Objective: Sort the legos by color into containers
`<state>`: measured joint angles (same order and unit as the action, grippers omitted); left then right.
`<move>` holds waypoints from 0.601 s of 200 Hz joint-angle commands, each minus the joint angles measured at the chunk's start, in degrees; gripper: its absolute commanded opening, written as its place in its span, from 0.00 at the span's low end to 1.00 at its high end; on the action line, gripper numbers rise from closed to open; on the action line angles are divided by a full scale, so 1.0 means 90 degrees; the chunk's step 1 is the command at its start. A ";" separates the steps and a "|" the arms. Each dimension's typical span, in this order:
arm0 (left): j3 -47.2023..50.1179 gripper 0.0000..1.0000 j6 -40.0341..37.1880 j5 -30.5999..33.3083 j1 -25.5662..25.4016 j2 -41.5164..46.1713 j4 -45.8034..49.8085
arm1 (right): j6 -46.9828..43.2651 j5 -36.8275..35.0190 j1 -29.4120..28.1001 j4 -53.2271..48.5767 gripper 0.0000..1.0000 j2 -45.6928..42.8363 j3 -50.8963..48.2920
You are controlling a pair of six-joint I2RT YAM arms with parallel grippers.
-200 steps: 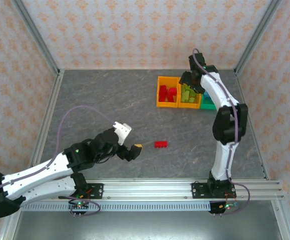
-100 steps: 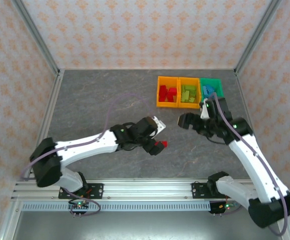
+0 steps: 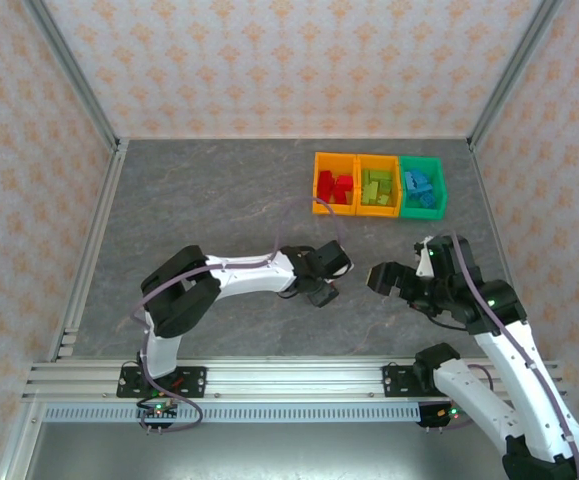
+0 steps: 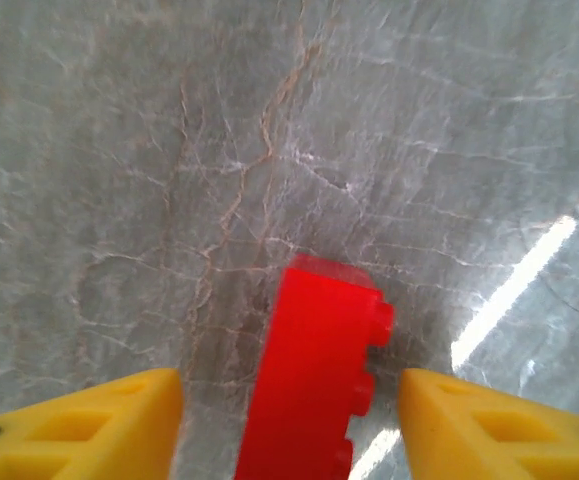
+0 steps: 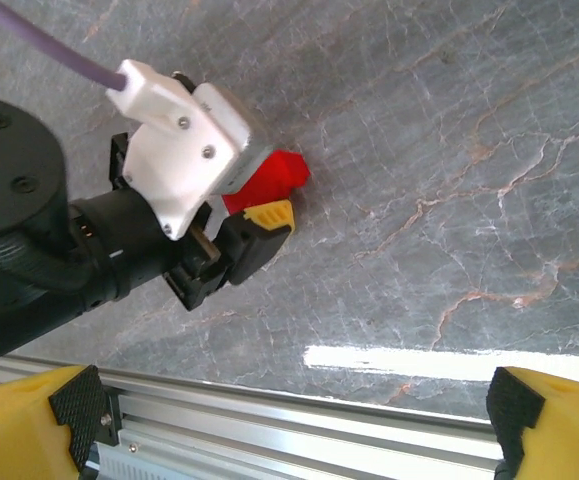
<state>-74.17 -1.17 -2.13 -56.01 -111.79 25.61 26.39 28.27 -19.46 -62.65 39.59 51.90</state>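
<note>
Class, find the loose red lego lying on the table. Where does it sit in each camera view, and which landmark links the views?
Top external: near the table's centre, largely covered by the left pincer.
Left wrist: the red lego is at bottom centre, between two yellow fingers.
Right wrist: upper left of centre, poking out from behind the white housing.
Shared landmark: the left pincer's yellow fingers.

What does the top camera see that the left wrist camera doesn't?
Top view: the red-filled orange bin, the green-filled orange bin, the green bin with blue bricks, and the right gripper. Left wrist view: a red brick with its studs, close up between yellow fingers, not touching them. Both: the left gripper and the grey table.
</note>
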 commanded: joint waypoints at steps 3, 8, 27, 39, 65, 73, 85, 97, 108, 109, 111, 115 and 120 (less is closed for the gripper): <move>-0.0143 0.45 -0.0105 0.0010 -0.0034 -0.0161 0.0268 | 0.0112 0.0190 -0.0024 -0.0128 1.00 -0.0005 -0.0101; -0.0116 0.41 -0.0117 -0.0031 -0.0033 -0.0174 0.0265 | 0.0112 0.0225 -0.0022 -0.0119 1.00 -0.0003 -0.0119; 0.0011 0.30 -0.0134 -0.0144 -0.0033 -0.0141 0.0171 | 0.0105 0.0388 -0.0019 -0.0090 1.00 0.0021 -0.0177; 0.0063 0.25 -0.0131 -0.0159 -0.0031 -0.0064 0.0115 | 0.0077 0.0463 -0.0018 -0.0080 1.00 0.0051 -0.0233; 0.0063 0.18 -0.0089 -0.0167 -0.0036 0.0380 -0.0024 | 0.0103 0.0686 -0.0024 0.0021 1.00 0.0115 -0.0261; 0.0018 0.14 -0.0092 -0.0102 -0.0013 0.0564 -0.0063 | 0.0173 0.0734 -0.0018 0.0110 1.00 0.0080 -0.0233; -0.0156 0.13 -0.0038 0.0095 0.0054 0.0726 -0.0076 | 0.0275 0.0614 -0.0024 0.0288 1.00 -0.0014 -0.0164; -0.0489 0.13 0.0114 0.0230 0.0250 0.0746 -0.0015 | 0.0467 0.0108 -0.0016 0.0459 1.00 -0.0171 -0.0151; -0.0875 0.13 0.0223 0.0265 0.0519 0.0653 0.0006 | 0.0703 -0.0467 -0.0019 0.0653 1.00 -0.0355 -0.0267; -0.0916 0.14 0.0240 0.0270 0.0554 0.0634 0.0002 | 0.0731 -0.0510 -0.0017 0.0677 1.00 -0.0361 -0.0278; -0.0991 0.14 0.0258 0.0267 0.0604 0.0607 0.0005 | 0.0771 -0.0587 -0.0020 0.0720 1.00 -0.0394 -0.0315; -0.1147 0.14 0.0283 0.0259 0.0704 0.0548 -0.0002 | 0.0855 -0.0678 -0.0023 0.0830 1.00 -0.0443 -0.0393; -0.1340 0.14 0.0311 0.0239 0.0829 0.0456 -0.0036 | 0.0952 -0.0716 -0.0016 0.0958 1.00 -0.0484 -0.0480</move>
<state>-78.39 -0.89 -2.81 -53.89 -107.85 26.46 29.71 29.50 -19.46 -59.61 38.26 49.78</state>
